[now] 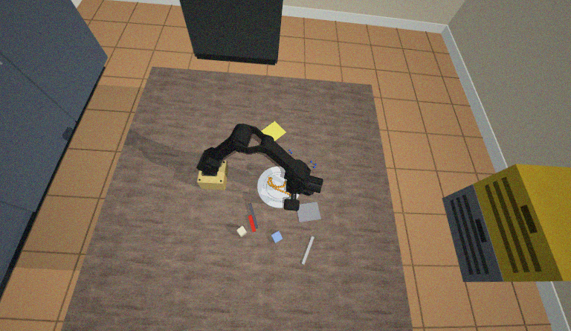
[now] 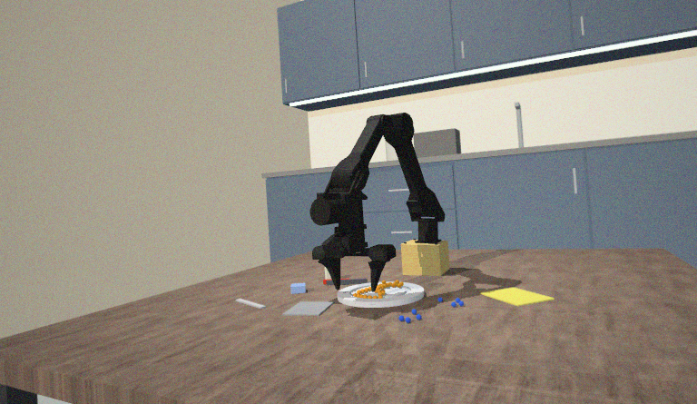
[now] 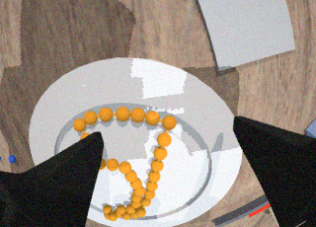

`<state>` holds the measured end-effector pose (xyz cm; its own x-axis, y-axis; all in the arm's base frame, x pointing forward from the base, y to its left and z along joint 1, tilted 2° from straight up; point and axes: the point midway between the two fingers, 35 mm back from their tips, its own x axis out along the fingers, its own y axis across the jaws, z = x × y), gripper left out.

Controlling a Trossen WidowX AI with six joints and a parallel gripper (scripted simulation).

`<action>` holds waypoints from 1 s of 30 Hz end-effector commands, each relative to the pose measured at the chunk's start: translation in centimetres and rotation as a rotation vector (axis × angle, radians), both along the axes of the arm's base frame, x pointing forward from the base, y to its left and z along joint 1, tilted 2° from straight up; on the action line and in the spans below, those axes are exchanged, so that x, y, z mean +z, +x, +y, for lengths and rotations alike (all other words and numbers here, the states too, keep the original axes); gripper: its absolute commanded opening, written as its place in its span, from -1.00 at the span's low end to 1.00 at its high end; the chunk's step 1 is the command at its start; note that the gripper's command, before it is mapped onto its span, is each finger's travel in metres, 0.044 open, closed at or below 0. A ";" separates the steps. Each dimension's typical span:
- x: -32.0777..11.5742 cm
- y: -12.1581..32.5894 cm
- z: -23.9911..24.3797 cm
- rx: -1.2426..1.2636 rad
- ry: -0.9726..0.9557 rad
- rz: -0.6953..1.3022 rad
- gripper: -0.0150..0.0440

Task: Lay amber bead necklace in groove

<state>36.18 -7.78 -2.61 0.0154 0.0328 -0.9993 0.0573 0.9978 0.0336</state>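
The round white bead board (image 1: pixel 262 193) (image 2: pixel 406 301) (image 3: pixel 46 106) lies on the table with a ring groove. The amber necklace (image 1: pixel 270 180) (image 2: pixel 392 283) (image 3: pixel 122 113) lies on it. In the wrist view, one row of beads follows the groove's upper arc, then turns down inside the ring at the right. Beads bunch at the lower groove, and another strand bends back towards the middle. My gripper (image 2: pixel 355 289) (image 3: pixel 169 131) is open and empty, low over the board. Its left finger in the wrist view hides some beads; the other is near the board's right rim.
A grey square (image 1: pixel 309 212) (image 2: pixel 308 308) (image 3: pixel 252 30) lies beside the board. Small blue beads (image 2: pixel 414 311) (image 3: pixel 12 159), a yellow sheet (image 1: pixel 274 130) (image 2: pixel 516 296), a blue block (image 1: pixel 276 236) (image 2: pixel 298 288), a red-and-grey item (image 1: pixel 251 223), a cream cube (image 1: pixel 241 230) and a pale stick (image 1: pixel 308 250) lie around.
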 end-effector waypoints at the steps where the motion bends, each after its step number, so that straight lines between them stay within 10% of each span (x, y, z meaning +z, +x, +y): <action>1: 1.4 -0.4 0.1 -0.164 0.004 0.003 0.64; 9: 3.0 -1.0 0.3 -0.369 0.008 0.011 -0.07; 30: 0.5 -0.8 0.3 -0.367 0.007 0.003 -0.08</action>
<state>35.66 -7.57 -1.27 0.0382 0.0277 -0.9989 0.4081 0.9120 0.0408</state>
